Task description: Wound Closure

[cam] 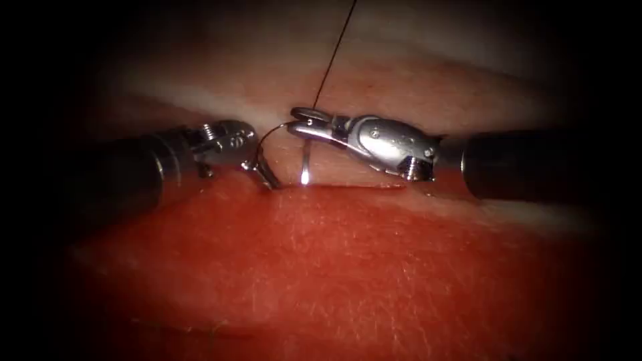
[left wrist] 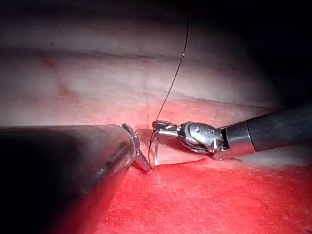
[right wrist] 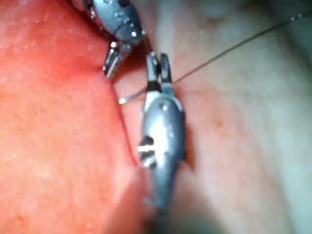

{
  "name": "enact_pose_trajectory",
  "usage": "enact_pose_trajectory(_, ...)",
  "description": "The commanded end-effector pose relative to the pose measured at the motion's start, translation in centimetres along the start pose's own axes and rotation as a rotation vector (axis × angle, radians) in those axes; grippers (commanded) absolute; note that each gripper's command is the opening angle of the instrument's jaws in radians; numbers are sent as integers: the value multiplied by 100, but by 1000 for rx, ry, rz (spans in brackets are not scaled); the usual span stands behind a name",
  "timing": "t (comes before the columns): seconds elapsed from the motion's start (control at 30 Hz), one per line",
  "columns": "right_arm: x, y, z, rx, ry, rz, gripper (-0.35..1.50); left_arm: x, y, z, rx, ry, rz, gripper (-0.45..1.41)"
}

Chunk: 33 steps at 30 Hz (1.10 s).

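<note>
The near tissue [cam: 348, 267] is red and wet with fluid [cam: 200, 234], up to the cut [cam: 348, 188], which runs across the endoscope view as a thin dark line.

At the cut's left end sits the left tool [cam: 262, 175]. Its jaws point down at the cut edge, just beside where the needle meets the tissue. They look nearly together, but I cannot tell whether they grip the needle, the tissue or nothing, even though the left wrist view shows them past the end of the shaft.

The needle [cam: 304, 157] stands upright at the cut, its lower end touching the cut edge with a bright glint, its curve arching up and over toward the left tool.

Just beyond the cut, the right tool [cam: 304, 124] comes in from the right, jaws clenched on the needle's upper end, near where the thread joins.

The thread [cam: 334, 53] rises from those jaws, taut, over the pale far tissue.
</note>
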Motion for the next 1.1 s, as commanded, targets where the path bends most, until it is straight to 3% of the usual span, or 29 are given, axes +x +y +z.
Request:
enact_pose_trajectory(0.03, -5, -1, 8, 5, -2, -3, -35, 4, -8, -5, 15, 15, -7, -45)
enact_pose_trajectory(0.2, -4, 1, 6, 17, -16, 0, -35, 10, -2, -42, 89, 57, -6, -45)
enact_pose_trajectory(0.37, -4, 3, 3, 20, -18, 1, -35, 7, 14, -49, 163, 69, 8, -45)
enact_pose_trajectory(0.63, -3, 4, 4, 21, -20, 26, -35, -1, 56, -21, 254, 104, 23, -45)
enact_pose_trajectory(1.1, -2, 3, 5, 17, -43, 86, -35, -3, 66, 26, 230, 158, 26, -45)
